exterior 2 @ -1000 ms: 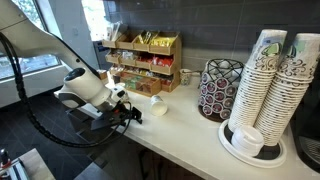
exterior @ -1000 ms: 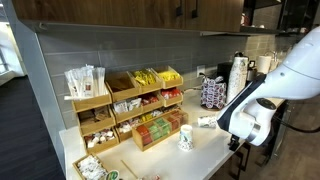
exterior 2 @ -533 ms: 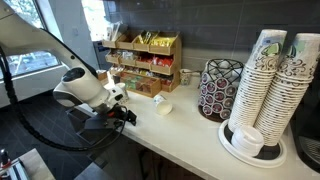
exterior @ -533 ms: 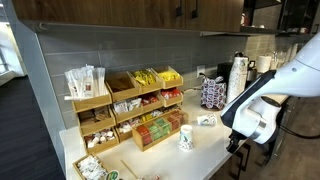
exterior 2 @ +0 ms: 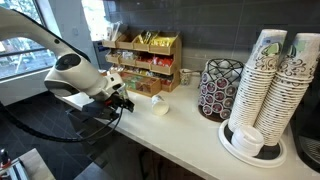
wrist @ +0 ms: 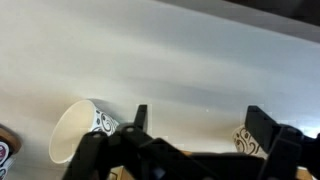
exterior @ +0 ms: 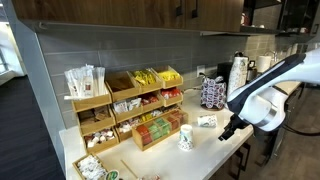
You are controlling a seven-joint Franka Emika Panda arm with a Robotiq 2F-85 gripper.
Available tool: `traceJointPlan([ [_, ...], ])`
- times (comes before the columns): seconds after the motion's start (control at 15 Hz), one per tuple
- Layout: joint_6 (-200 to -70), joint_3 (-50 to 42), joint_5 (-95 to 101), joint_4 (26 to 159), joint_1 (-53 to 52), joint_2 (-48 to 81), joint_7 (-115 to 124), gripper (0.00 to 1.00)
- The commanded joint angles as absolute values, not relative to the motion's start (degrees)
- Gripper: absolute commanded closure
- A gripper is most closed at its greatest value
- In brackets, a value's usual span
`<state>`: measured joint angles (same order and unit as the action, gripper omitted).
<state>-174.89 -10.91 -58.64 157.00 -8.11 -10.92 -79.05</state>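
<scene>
Above the counter [exterior: 205, 150], near its front edge, the gripper [wrist: 200, 118] hangs with its fingers spread wide and nothing between them. Close by, the paper cup [wrist: 78, 133] sits on the counter, between the front edge and the wooden snack racks [exterior: 140, 105] along the back edge.

In the wrist view the gripper [wrist: 200, 112] runs off the bottom edge, and one finger covers most of a patterned thing [wrist: 243, 140] (what it is cannot be told).
</scene>
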Motion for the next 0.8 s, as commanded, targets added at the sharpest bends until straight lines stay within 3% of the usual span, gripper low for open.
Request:
traceJointPlan([
  [0.0,-174.8,-10.9,-59.8,156.6,-8.5,-11.4,-78.7,0.0],
  [0.33,-182.3,-6.8,-54.4,153.5,-7.4,-10.6,-77.5,0.0],
  [0.73,-190.1,-0.3,-41.4,147.6,0.2,-0.7,-78.3,0.0],
])
